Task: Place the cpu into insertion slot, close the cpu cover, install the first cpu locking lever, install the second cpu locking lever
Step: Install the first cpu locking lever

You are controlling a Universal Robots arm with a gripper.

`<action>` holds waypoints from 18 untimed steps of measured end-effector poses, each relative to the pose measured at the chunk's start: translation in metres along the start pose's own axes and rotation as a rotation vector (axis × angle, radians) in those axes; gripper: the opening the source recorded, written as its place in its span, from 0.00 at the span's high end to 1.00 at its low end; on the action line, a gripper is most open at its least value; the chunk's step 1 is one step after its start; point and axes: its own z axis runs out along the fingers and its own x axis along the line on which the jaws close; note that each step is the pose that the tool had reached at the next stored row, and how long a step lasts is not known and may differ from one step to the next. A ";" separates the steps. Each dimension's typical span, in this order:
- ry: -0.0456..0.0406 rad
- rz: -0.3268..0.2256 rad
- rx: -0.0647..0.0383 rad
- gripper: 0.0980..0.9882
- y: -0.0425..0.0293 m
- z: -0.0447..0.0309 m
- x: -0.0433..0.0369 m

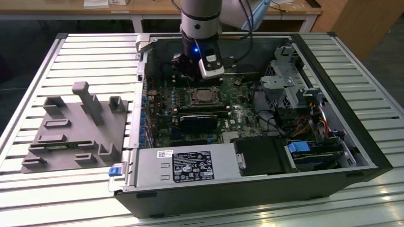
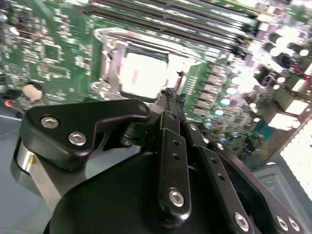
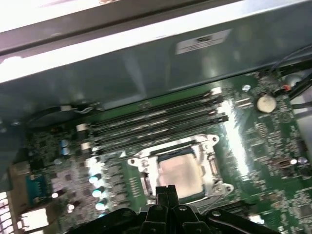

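The pincer [image 2: 173,95], fingertips pressed together on nothing, hovers just short of the cpu [image 2: 142,73], which sits framed by the seemingly lowered cpu cover [image 2: 108,63], so lever-locking looks in hand, calling for a fine, steady push.

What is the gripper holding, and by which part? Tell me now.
Nothing that shows. In both wrist views the gripper is shut, fingertips together with nothing between them, close by the cpu.
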 end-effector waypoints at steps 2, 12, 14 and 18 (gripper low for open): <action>-0.0015 0.000 -0.001 0.99 -0.0022 -0.0001 0.0074; -0.0097 -0.001 -0.004 0.99 -0.0074 -0.0044 0.0262; -0.0114 -0.001 -0.005 0.99 -0.0069 -0.0088 0.0264; -0.0142 -0.001 -0.010 0.99 -0.0080 -0.0094 0.0301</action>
